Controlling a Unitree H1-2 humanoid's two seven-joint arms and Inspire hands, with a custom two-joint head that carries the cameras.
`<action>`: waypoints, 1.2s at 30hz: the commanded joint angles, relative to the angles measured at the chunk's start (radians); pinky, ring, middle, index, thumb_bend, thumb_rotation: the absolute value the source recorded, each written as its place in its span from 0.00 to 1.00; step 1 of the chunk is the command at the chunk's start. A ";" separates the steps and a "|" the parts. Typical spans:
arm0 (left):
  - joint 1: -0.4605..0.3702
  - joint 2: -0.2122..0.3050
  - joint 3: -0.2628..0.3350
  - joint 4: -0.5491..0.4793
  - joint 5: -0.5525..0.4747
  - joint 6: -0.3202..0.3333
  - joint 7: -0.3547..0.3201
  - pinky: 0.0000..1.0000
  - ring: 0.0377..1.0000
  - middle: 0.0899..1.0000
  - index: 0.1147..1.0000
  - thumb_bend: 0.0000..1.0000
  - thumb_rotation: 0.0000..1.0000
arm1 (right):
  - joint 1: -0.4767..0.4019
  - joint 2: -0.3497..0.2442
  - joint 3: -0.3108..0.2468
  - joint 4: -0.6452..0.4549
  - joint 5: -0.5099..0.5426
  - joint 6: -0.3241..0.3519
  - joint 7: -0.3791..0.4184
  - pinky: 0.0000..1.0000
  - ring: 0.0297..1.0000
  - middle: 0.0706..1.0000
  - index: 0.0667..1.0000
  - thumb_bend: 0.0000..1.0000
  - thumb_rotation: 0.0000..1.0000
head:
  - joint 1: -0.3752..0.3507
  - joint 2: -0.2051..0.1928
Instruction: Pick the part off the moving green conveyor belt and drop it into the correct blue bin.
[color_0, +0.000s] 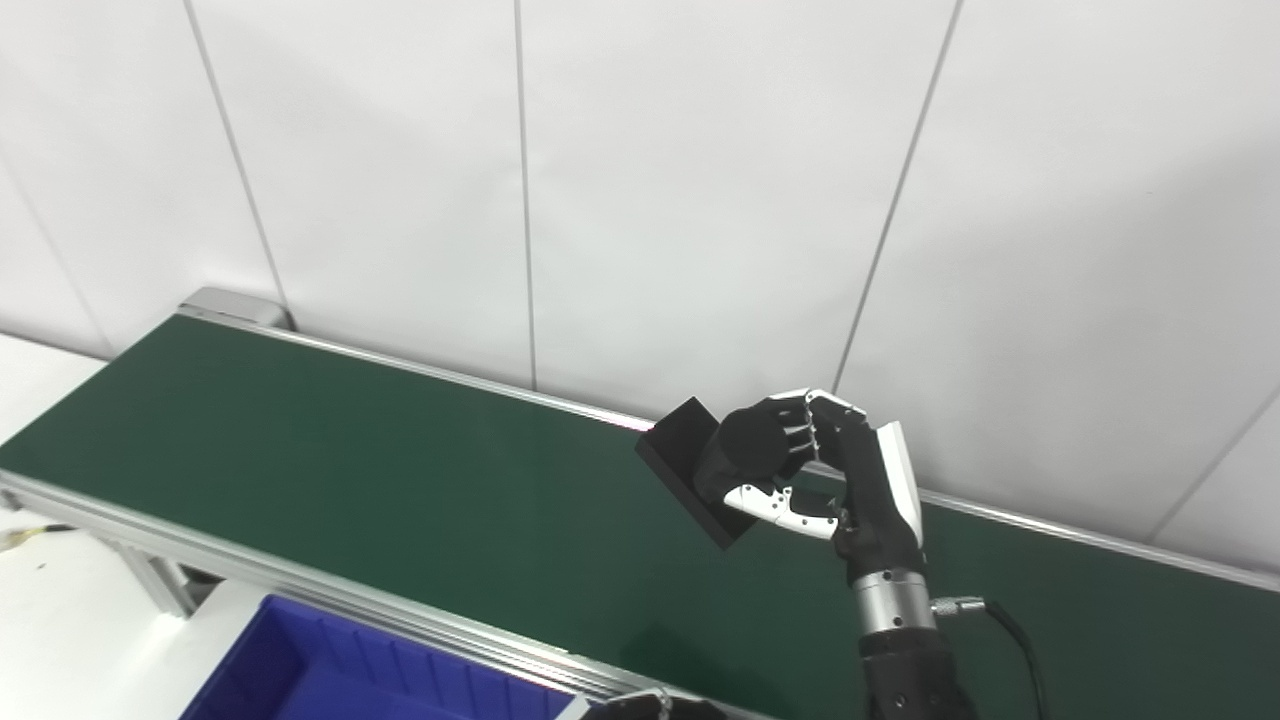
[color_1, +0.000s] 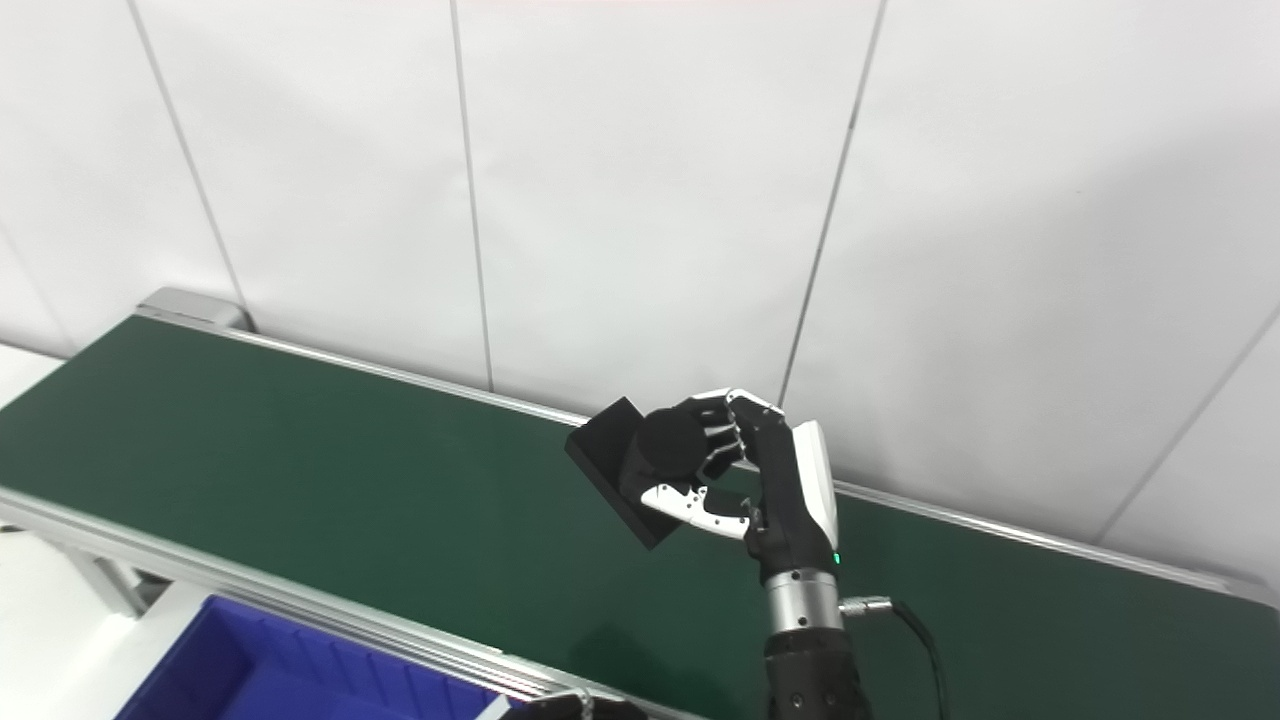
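My right hand (color_0: 825, 470) is shut on a black part (color_0: 685, 460), a flat block with a round boss, and holds it tilted above the green conveyor belt (color_0: 350, 470). The same hand (color_1: 745, 470) and part (color_1: 615, 465) show in the right eye view. The fingers wrap the round boss and the thumb presses against its lower side. A blue bin (color_0: 330, 670) sits below the belt's near rail at the bottom left. A dark tip of my left hand (color_0: 650, 708) shows at the bottom edge; its fingers are hidden.
The belt's aluminium near rail (color_0: 300, 585) runs between the belt and the bin. A white panelled wall (color_0: 640, 180) stands right behind the belt. A cable (color_0: 1010, 630) leaves my right wrist. The white table (color_0: 60, 620) lies at the left.
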 joint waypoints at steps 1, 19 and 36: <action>-0.006 0.007 0.006 -0.025 -0.017 -0.018 -0.009 0.64 0.70 0.71 0.68 0.81 0.54 | -0.003 -0.004 -0.008 -0.067 -0.002 0.017 0.007 0.35 0.43 0.46 0.47 0.50 0.00 | -0.017 0.006; 0.012 0.054 0.035 -0.071 -0.057 -0.020 -0.031 0.62 0.68 0.70 0.67 0.78 0.52 | 0.224 -0.079 -0.099 -0.486 0.008 0.120 0.067 0.36 0.43 0.46 0.48 0.50 0.00 | -0.211 0.072; 0.024 0.113 0.073 -0.166 -0.093 0.055 -0.062 0.64 0.69 0.71 0.67 0.79 0.54 | 0.511 -0.070 -0.153 -0.668 0.036 0.135 0.069 0.36 0.43 0.47 0.46 0.50 0.00 | -0.357 0.170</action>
